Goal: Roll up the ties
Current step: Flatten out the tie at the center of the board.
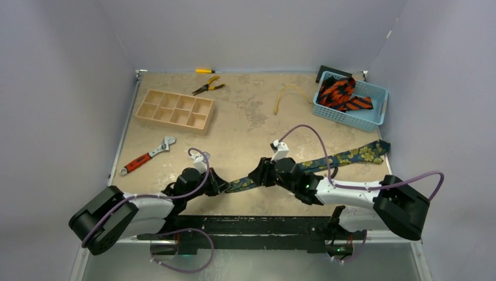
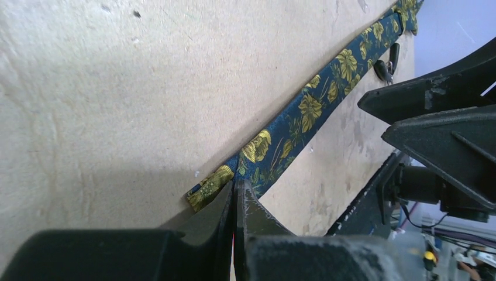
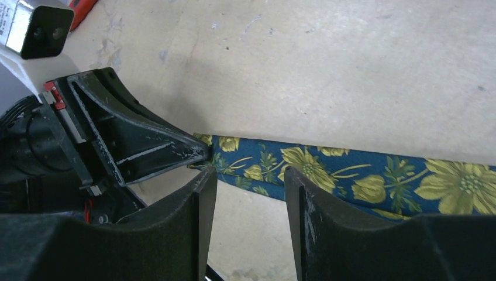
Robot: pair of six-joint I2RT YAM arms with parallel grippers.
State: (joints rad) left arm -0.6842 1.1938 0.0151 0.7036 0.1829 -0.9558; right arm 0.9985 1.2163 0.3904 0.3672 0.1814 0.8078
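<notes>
A navy tie (image 1: 345, 157) with yellow flowers lies flat, running from the right edge towards the near middle. It also shows in the left wrist view (image 2: 310, 111) and the right wrist view (image 3: 351, 175). My left gripper (image 1: 225, 186) (image 2: 235, 182) is shut, its tips pinching the tie's narrow end. My right gripper (image 1: 254, 175) (image 3: 248, 172) is open, its jaws standing at the tie's near edge just beside the left gripper's tips (image 3: 199, 153). Orange-red striped ties (image 1: 339, 93) lie bundled in the blue basket (image 1: 351, 120).
A wooden compartment tray (image 1: 174, 108) sits at the back left, with pliers (image 1: 207, 86) and a yellow tool (image 1: 205, 71) behind it. A red-handled wrench (image 1: 147, 157) lies at the left. A thin yellow cord (image 1: 286, 93) lies left of the basket.
</notes>
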